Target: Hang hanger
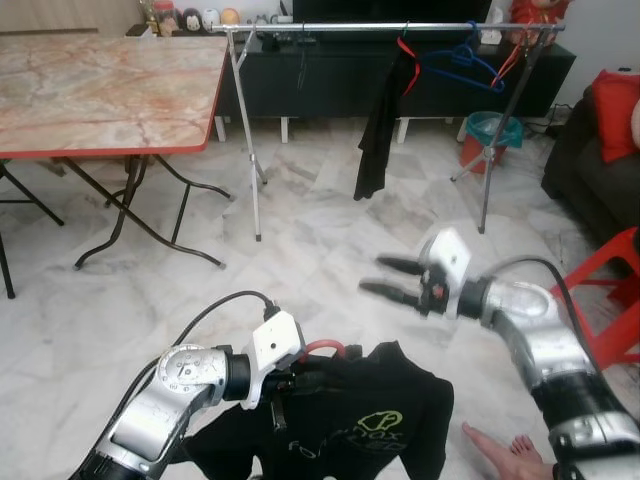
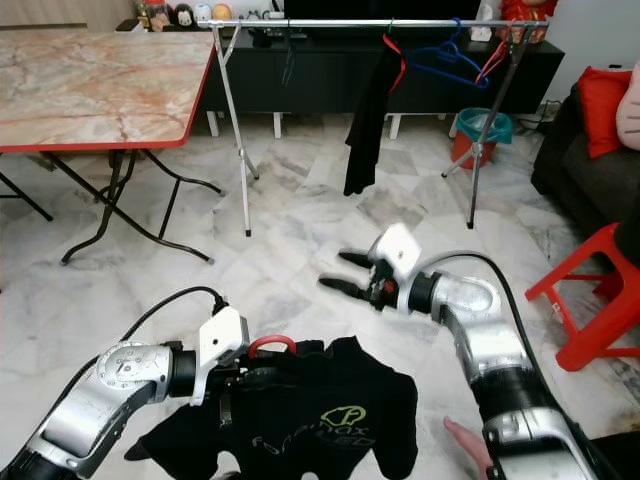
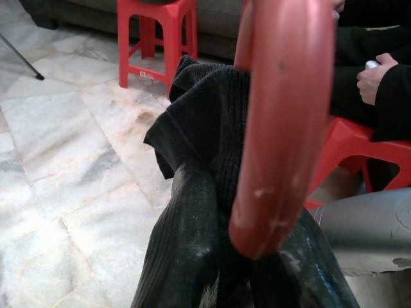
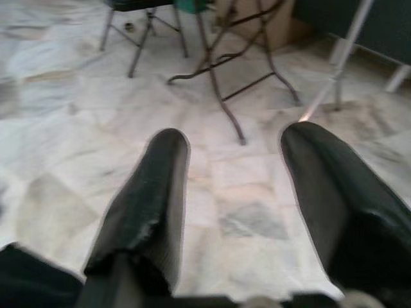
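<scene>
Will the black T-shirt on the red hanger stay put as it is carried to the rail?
Probably floppy: the black T-shirt drapes limply below the left gripper. It may swing, hanging off only the red hanger. It looks light, thin fabric.

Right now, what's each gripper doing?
Left gripper: shut on the red hanger carrying the black T-shirt.
Right gripper: open, empty.

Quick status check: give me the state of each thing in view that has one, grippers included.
Left gripper: jaws shut on the red hanger.
Right gripper: jaws open, nothing held.
Red hanger: off the rail, black T-shirt on it.
Black T-shirt: draped low over the floor.
Clothes rail: upright, dark garment and blue hangers hanging on it.
</scene>
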